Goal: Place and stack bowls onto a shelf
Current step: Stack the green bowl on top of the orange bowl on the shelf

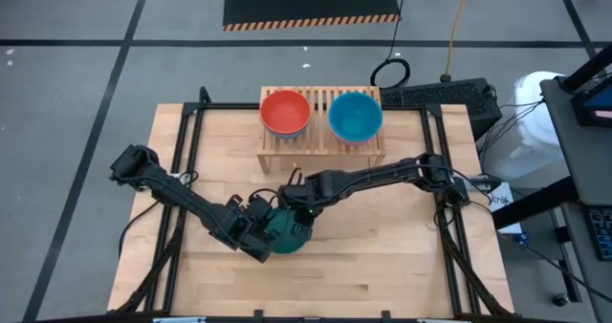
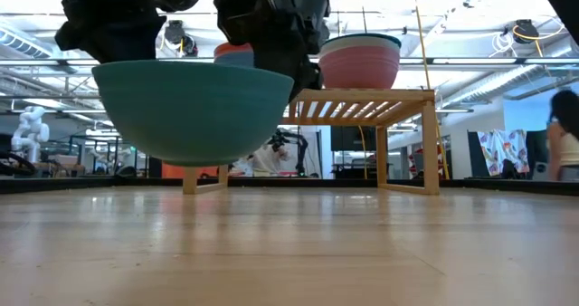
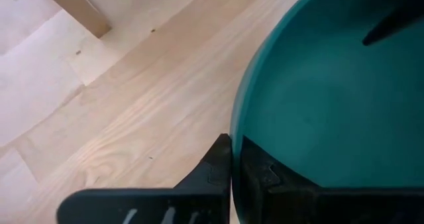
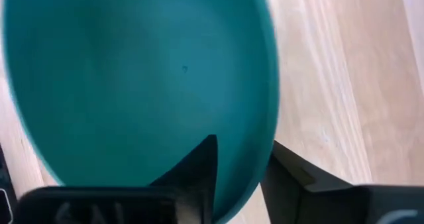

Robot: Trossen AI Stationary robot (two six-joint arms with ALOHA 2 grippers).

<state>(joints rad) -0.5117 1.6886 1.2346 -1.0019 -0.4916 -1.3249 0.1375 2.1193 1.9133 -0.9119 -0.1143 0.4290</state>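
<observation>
Teal bowl [image 1: 290,231] sits in mid-air just above the tabletop [image 1: 382,256], near the table's centre and on the near side of the shelf [image 1: 320,98]; the low view shows a clear gap between its underside and the wood.

Left gripper [image 1: 271,229] reaches in from the left and grips the bowl's rim. Left wrist view: one finger outside the wall, one inside, closed tight on the rim with only the wall's thickness between them.

Right gripper [image 1: 298,208] comes in from the right, on the bowl's far edge. Right wrist view: one finger [image 4: 192,168] lies inside the bowl, the other outside, the rim between them. Gap a little wider than the wall, so whether the pads actually press the rim cannot be told.

Shelf stands at the far edge of the table, centred. Two stacks on its slatted top:
- left stack, red bowl [image 1: 285,110] uppermost, a blue rim showing just beneath it;
- right stack, blue bowl [image 1: 356,116] uppermost; the low view shows a pink bowl [image 2: 359,68] under it, with a pale rim between.

Stacks sit side by side, just apart.

Person at the far right of the room in the low view, well beyond the table.
</observation>
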